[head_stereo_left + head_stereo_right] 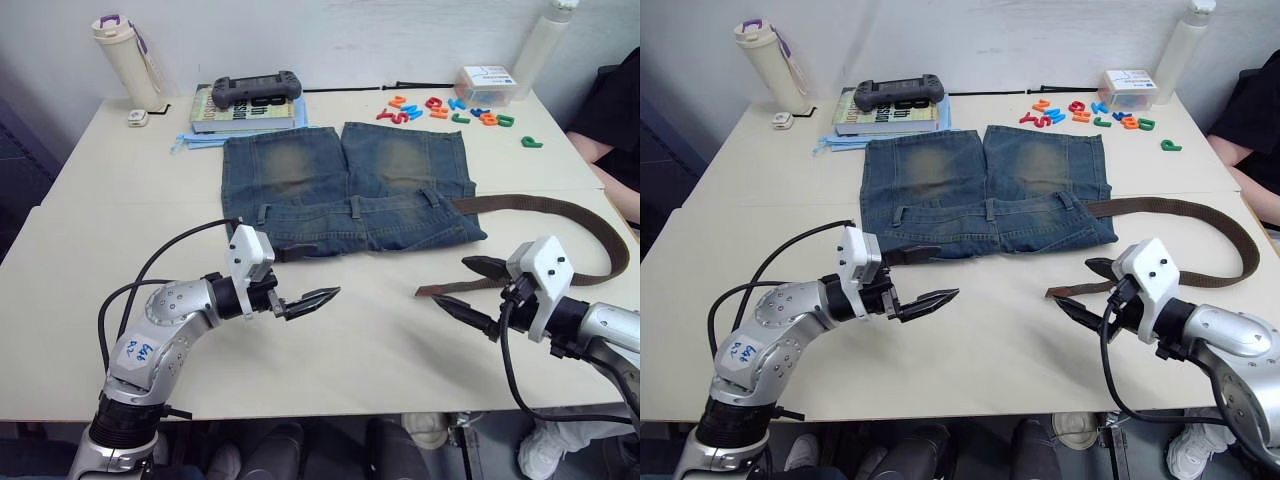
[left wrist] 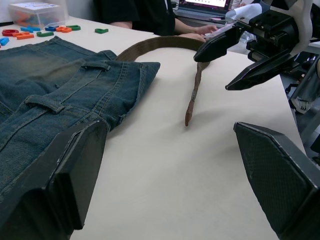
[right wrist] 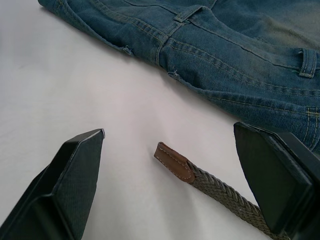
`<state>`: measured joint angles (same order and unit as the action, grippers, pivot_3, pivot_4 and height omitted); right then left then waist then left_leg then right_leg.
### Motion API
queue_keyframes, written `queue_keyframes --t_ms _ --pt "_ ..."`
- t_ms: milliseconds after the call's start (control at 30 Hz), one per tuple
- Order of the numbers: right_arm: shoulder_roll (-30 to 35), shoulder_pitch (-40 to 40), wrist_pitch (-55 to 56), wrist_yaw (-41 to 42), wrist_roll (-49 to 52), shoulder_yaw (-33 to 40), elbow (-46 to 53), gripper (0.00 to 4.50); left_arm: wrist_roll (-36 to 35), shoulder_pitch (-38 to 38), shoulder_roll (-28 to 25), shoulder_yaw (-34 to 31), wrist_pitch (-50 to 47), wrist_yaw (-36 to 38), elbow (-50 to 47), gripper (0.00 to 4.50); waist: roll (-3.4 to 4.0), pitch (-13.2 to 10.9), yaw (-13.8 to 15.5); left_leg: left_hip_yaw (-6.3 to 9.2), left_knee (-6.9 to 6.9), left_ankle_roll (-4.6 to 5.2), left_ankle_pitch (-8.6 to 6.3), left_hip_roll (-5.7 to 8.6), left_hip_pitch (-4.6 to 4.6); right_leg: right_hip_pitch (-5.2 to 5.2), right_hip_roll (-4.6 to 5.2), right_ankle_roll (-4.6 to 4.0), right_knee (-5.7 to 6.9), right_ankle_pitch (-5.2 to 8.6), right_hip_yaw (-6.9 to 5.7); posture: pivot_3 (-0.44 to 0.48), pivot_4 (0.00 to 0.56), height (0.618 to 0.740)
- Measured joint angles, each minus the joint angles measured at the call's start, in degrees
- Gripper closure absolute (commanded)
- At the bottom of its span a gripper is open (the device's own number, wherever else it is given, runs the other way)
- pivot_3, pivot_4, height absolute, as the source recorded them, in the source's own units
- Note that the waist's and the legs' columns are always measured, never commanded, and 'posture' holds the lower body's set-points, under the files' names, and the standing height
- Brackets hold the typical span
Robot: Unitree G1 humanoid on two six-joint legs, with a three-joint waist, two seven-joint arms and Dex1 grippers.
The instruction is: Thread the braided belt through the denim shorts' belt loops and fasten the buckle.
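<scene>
The denim shorts [image 1: 345, 180] lie flat mid-table, waistband toward me, with belt loops [image 1: 355, 205] along it. The braided belt [image 1: 560, 210] leaves the waistband's right end, curves around to the right and comes back, its tan leather tip [image 3: 175, 161] resting on the table. My right gripper [image 1: 450, 281] hovers open well above the table; that tip lies below and beyond its fingers, untouched. A dark strap end [image 1: 292, 253] pokes out at the waistband's left end. My left gripper [image 1: 320, 298] is open and empty, just in front of that end. The buckle is hidden.
A book [image 1: 245, 115] with a grey game controller [image 1: 255, 90] on it lies behind the shorts. A cream bottle [image 1: 125, 60] stands back left. Coloured letters [image 1: 440, 108] and a plastic box [image 1: 485, 85] are back right. A person sits at the right edge [image 1: 610, 110].
</scene>
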<state>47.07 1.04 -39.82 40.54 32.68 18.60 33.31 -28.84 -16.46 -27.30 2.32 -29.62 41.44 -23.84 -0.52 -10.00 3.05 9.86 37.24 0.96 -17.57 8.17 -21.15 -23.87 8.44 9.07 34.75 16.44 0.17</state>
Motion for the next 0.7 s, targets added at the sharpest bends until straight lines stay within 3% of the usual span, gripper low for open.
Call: queue_keyframes --t_ms 700 --pt "-0.10 0.49 -0.08 -0.42 0.11 0.00 0.44 0.05 -0.29 -1.38 0.02 1.08 -2.20 1.32 0.10 0.03 0.00 0.00 0.04 -0.04 0.01 0.02 -0.02 0.00 -0.02 -0.02 0.00 0.01 -0.02 0.00 0.03 0.000 0.150 0.731"
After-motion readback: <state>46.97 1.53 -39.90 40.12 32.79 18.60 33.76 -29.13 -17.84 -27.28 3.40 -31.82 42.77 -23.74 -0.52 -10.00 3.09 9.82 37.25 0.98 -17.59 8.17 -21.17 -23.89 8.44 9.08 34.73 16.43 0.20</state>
